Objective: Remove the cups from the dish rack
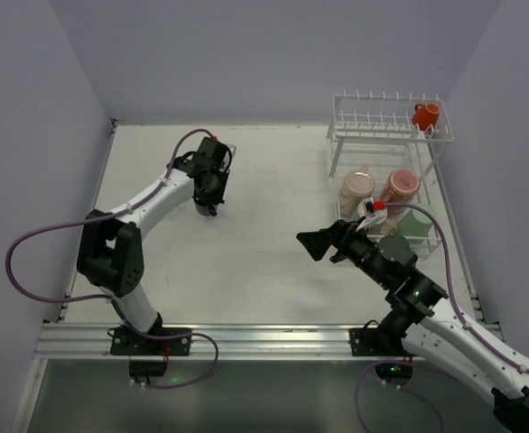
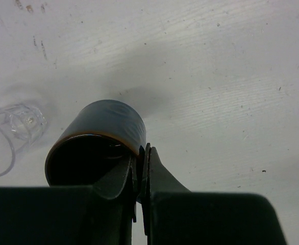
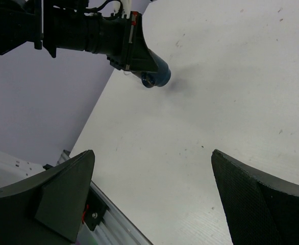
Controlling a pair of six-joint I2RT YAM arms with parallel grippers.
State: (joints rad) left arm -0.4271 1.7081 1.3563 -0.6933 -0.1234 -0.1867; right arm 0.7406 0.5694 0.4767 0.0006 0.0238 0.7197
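Observation:
My left gripper [image 1: 208,207] is shut on the rim of a small dark blue cup [image 2: 106,133], one finger inside and one outside, held low over the left middle of the table; I cannot tell if its base touches. The cup also shows in the right wrist view [image 3: 157,76]. The white wire dish rack [image 1: 386,117] stands at the back right. A small orange-red cup [image 1: 425,115] sits on its upper shelf. A pale pink mug [image 1: 357,187], a red-pink mug [image 1: 400,187] and a light green mug [image 1: 420,221] sit below. My right gripper [image 1: 314,245] is open and empty, left of the rack.
A clear plastic cup-like thing [image 2: 23,120] lies on the table just left of the blue cup. Grey walls close in the table on three sides. A metal rail [image 1: 246,338] runs along the near edge.

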